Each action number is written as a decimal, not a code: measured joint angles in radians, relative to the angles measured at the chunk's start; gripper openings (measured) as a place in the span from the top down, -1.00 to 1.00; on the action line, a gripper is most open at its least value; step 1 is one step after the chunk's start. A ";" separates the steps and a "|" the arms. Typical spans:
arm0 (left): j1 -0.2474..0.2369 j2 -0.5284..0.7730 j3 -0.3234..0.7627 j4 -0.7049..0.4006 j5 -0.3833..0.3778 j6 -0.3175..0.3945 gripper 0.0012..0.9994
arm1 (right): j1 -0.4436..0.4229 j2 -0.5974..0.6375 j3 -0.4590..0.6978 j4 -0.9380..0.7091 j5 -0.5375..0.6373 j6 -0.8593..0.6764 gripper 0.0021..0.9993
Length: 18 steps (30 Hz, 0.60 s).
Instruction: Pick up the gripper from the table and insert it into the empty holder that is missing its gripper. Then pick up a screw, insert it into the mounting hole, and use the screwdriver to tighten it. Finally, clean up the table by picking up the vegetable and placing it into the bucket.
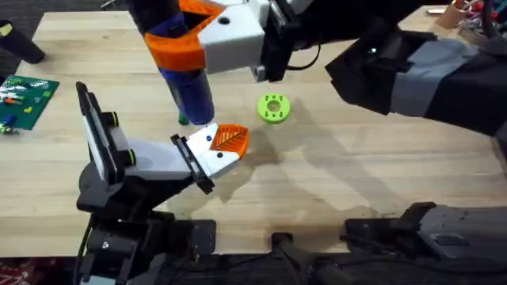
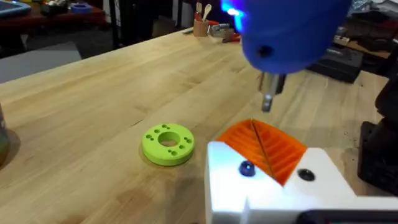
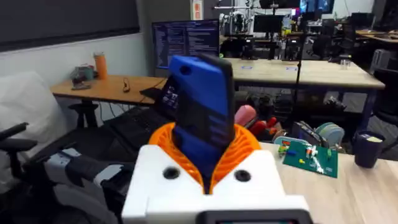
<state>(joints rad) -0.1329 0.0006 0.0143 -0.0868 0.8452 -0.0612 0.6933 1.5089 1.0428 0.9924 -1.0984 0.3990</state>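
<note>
Right jaws [image 1: 207, 36] loom closest under my overhead camera, clamped on the thick dark-blue screwdriver [image 1: 190, 87], which stands tip-down over the desk [image 1: 356, 174]. Below it I see the white holder [image 1: 215, 158] with the ribbed orange gripper [image 1: 231, 139] seated in it. Left jaws: shut and empty. Green disc [image 1: 273, 108] lies nearby
</note>
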 joint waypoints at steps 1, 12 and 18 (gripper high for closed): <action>0.000 0.000 0.000 0.000 0.000 0.000 0.98 | 0.000 0.000 -0.003 0.010 -0.001 0.005 0.92; 0.000 0.000 0.000 0.000 0.000 0.000 0.98 | 0.000 -0.032 -0.071 0.092 0.006 0.018 0.92; 0.000 0.000 0.000 0.000 0.000 0.000 0.98 | 0.000 -0.032 -0.080 0.084 0.017 0.020 0.92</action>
<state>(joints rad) -0.1329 0.0006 0.0143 -0.0864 0.8455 -0.0612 0.6933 1.4765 0.9632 1.0764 -1.0815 0.4191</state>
